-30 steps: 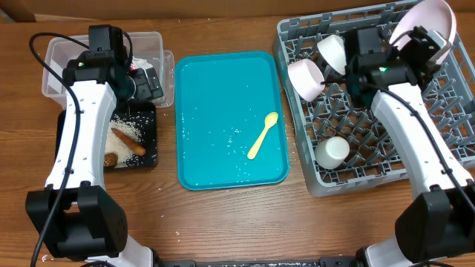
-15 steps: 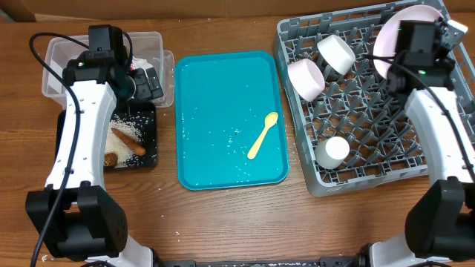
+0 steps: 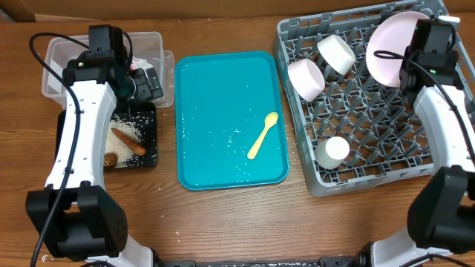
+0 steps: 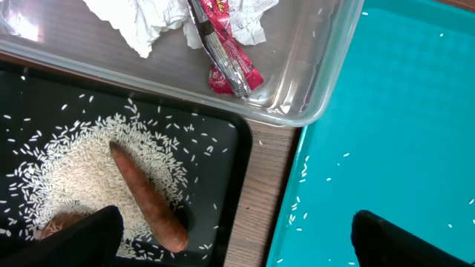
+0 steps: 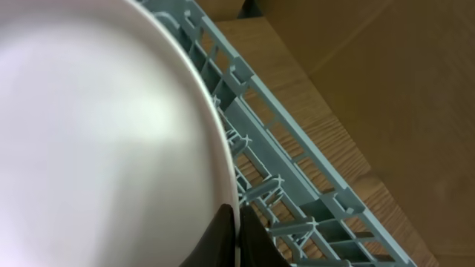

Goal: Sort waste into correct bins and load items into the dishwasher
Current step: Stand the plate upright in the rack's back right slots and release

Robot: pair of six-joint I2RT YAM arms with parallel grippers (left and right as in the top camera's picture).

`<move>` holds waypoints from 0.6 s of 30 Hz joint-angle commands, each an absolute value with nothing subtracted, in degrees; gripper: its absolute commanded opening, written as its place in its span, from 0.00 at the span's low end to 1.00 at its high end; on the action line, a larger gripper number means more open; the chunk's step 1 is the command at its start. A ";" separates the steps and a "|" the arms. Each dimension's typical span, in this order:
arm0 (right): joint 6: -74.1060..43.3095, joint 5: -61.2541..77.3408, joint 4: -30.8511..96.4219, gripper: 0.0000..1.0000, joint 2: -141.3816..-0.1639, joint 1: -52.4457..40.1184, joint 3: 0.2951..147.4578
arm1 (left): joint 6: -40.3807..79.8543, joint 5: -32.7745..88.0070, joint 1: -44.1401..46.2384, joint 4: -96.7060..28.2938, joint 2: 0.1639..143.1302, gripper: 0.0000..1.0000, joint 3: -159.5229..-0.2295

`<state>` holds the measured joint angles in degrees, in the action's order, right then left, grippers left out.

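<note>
Now my right tool (image 5: 237, 226) is pinched on the rim of the pink plate (image 3: 392, 46), which stands tilted over the far right corner of the dish rack (image 3: 371, 126). Half a second ago the plate sat further right, out toward the rack's edge. My left tool (image 4: 241, 241) is spread wide and holds nothing, unmoved above the black tray (image 4: 230, 185) and clear tub (image 4: 312, 74). The yellow spoon (image 3: 262, 136) lies on the teal tray (image 3: 223, 89), as before.

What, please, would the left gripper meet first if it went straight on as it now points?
Probably the black tray at its right rim, or the table strip beside it; depth is unclear.
</note>
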<state>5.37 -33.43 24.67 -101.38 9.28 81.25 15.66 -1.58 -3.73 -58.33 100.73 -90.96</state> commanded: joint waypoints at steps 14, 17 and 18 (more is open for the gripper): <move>6.33 -43.99 18.65 0.04 -104.22 8.80 81.34 | 14.76 -2.07 -3.62 -58.26 100.01 1.00 -91.22; 6.22 -42.24 20.08 0.04 -104.22 7.73 81.34 | 14.76 -2.07 -3.62 -58.26 100.01 1.00 -91.22; 6.22 -41.36 20.56 0.04 -104.22 7.01 81.34 | 14.76 -2.04 -3.62 -58.26 100.01 1.00 -91.22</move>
<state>5.82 -40.49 20.03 -103.79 8.32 81.23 15.66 -1.56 -3.73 -58.33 100.73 -90.96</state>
